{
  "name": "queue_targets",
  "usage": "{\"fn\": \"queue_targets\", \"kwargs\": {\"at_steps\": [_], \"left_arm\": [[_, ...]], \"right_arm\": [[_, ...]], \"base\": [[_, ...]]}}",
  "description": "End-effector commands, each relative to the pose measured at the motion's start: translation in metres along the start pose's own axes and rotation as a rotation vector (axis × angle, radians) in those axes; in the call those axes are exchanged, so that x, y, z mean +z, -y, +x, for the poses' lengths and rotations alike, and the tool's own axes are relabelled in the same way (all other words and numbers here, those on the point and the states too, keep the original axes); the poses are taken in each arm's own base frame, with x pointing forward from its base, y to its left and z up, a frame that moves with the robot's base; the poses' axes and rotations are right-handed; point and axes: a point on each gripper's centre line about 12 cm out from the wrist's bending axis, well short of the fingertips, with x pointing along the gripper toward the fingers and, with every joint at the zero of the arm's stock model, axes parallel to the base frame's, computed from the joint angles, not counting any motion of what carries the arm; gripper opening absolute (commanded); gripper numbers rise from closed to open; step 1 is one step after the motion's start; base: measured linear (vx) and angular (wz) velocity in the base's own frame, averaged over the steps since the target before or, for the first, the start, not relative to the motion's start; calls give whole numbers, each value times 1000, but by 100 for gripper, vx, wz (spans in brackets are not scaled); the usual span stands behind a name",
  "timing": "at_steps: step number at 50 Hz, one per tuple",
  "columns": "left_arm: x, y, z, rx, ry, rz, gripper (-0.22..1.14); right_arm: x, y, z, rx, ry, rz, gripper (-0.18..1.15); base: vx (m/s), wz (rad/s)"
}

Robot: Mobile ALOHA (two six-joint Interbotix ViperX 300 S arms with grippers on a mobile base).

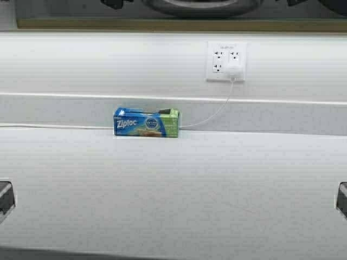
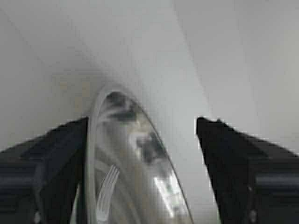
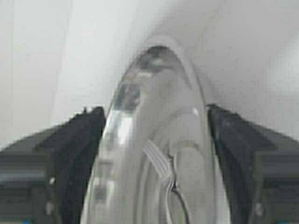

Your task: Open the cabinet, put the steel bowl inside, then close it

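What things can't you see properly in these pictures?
- Steel bowl: in the high view the top edge cuts off all but its underside.
- Cabinet: only a tan strip shows at the top of the high view; doors and handles lie out of frame.
- Left gripper and right gripper: the wrist views show only blurred dark fingers beside the bowl.
- Outlet: its label is too small to read.

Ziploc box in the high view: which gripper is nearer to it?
Left. The left gripper is up by the top edge, almost above the Ziploc box; the right gripper is far toward the right side.
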Motion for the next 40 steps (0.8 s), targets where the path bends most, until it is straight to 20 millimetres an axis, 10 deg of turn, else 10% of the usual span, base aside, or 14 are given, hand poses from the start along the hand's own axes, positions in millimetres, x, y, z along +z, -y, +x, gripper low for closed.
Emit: {"fn": "queue_targets", "kwargs": {"at_steps": [1,30,40], "left_arm": [[17,25,-11,-47,39,3,97],[27,7,-40,-8,68,5,94],[31,31,-68,-69,72,51,46]], "right_arm": [[16,-15,-10,27,40,-21,95],[38,-5,-33,-13,96,-79,93],[32,-22,-70,9,96,-290,51]], "base": [[0,0],[0,0],[0,0]]}}
